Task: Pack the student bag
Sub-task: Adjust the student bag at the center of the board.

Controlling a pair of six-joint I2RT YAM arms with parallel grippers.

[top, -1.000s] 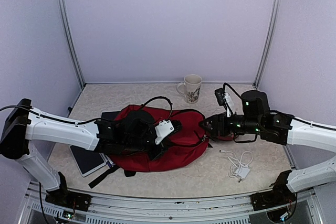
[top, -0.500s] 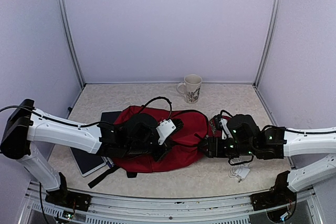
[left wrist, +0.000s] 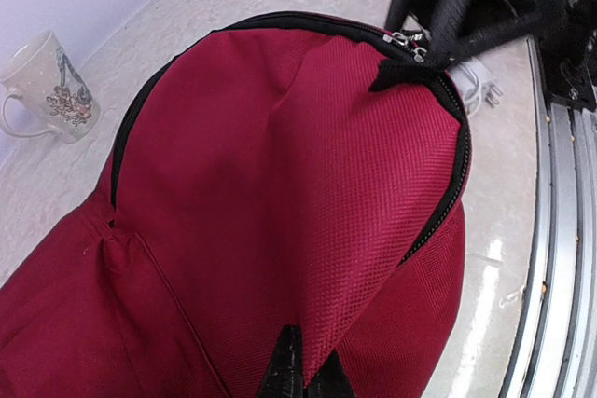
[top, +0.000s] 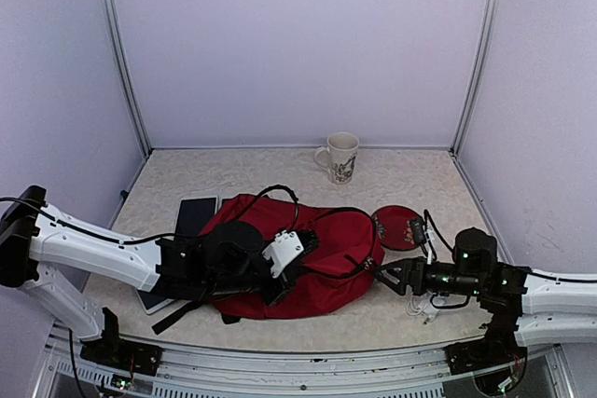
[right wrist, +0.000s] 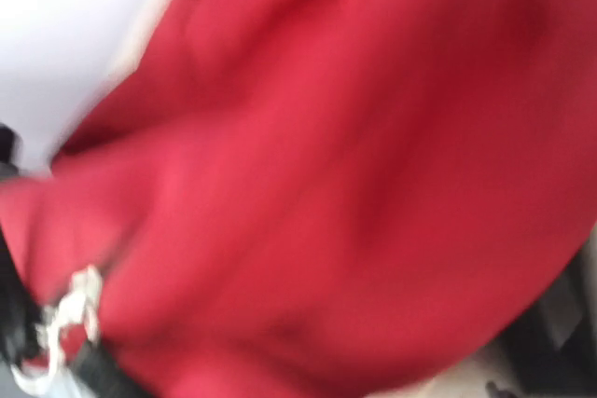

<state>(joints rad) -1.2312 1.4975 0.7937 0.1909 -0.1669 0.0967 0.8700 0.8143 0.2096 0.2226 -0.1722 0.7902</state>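
Note:
The student bag point(top: 317, 249), dark red with black zippers, lies in the middle of the table and fills the left wrist view point(left wrist: 280, 184). My left gripper point(top: 280, 266) is shut, pinching a raised fold of its fabric between the fingertips point(left wrist: 284, 375). My right gripper point(top: 384, 277) sits low at the bag's right end, close to the metal zipper pulls point(left wrist: 408, 41). The right wrist view is blurred; it shows mostly red fabric point(right wrist: 354, 184) and a zipper pull point(right wrist: 65, 323). Its jaws cannot be made out.
A patterned mug point(top: 340, 156) stands at the back. A red disc point(top: 399, 227) lies right of the bag, a white charger with cable point(top: 424, 303) near the right arm. A black tablet point(top: 196, 215) lies left of the bag, and a second tablet point(top: 151, 300) shows under the left arm.
My right arm has swung from the bag's far right side down towards the near edge, uncovering the red disc. The left gripper keeps its pinch and has drawn back slightly towards the near edge.

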